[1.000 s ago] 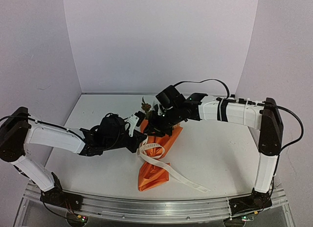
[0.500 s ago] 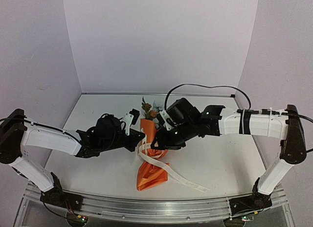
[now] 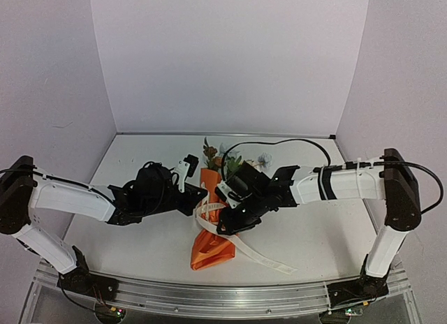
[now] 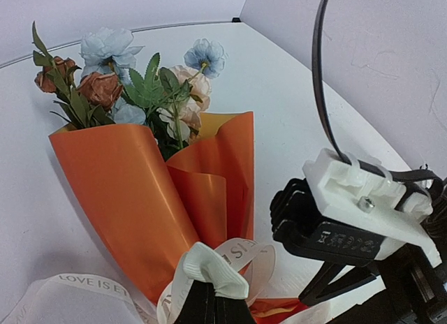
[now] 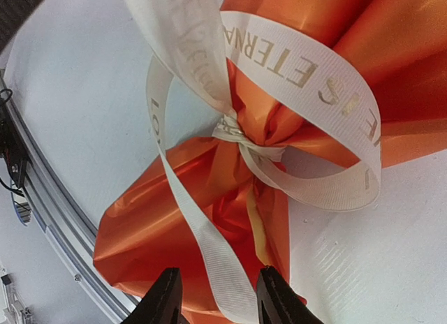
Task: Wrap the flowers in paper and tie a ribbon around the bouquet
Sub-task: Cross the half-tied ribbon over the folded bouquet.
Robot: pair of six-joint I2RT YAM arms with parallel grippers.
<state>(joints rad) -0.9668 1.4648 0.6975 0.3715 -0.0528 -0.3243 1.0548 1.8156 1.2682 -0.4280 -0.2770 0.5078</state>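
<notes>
The bouquet [image 3: 209, 248] lies at the lower centre of the overhead view. Its blossoms [image 4: 105, 86] point to the far wall and its orange paper [image 4: 119, 184] is pinched at the waist. The ribbon [image 5: 300, 65] already circles that waist, and a small knot [image 5: 234, 132] sits at the middle of the right wrist view.

Our left gripper [image 4: 213, 295] is closed on a folded loop of ribbon at the bottom edge of its view. Our right gripper [image 5: 220, 296] has its jaws apart. The loose ribbon tail [image 5: 209, 247] runs down between them, and we judge it is not pinched.

We take the step in hand to be tightening or finishing the tie. To do it well, we would close the right jaws on the tail near the knot, taking ribbon alone and not the paper beneath. We would then draw it away from the left hold, low and level along the table, so the knot cinches without dragging the cone or creasing the thin sheet. The left grip should hold firm as the anchor.

The table [image 3: 321, 226] is plain white and looks smooth, so the bouquet may slide. Pale lilac walls [image 3: 230, 59] close it in on three sides. A metal rail [image 3: 209, 297] runs along the bottom of the overhead view.
</notes>
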